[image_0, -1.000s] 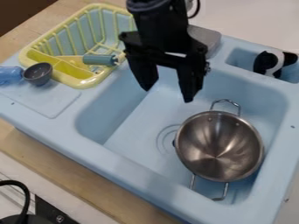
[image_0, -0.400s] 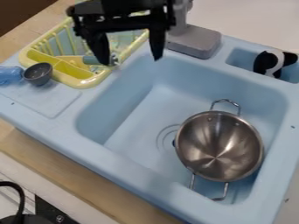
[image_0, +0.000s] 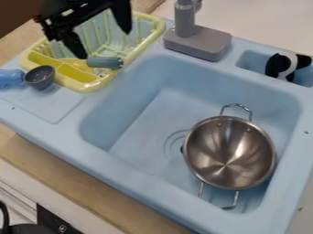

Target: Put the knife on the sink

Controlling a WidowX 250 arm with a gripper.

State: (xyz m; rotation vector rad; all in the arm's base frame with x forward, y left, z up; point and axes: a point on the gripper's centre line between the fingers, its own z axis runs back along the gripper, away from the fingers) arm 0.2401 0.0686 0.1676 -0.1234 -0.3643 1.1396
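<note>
Camera view. Hanging over the upper left corner of the light blue sink (image_0: 125, 169): the gripper (image_0: 104, 44), above the yellow dish rack (image_0: 96, 85).

Progress: early, by my reading. Teal-handled piece, taken to be the knife (image_0: 105, 62), lies across the rack's near side, handle towards the basin; blade shape can't be made out. Nothing placed. Left to do: grasp, lift clear of the rack wall, carry over, set down.

Gripper: fingers well apart, nothing between them, one tip near the handle. Contact with knife or rack: cannot tell.

Metal pan (image_0: 229, 153) sits at the basin's lower right corner; likely calls for a release left of it.
</note>
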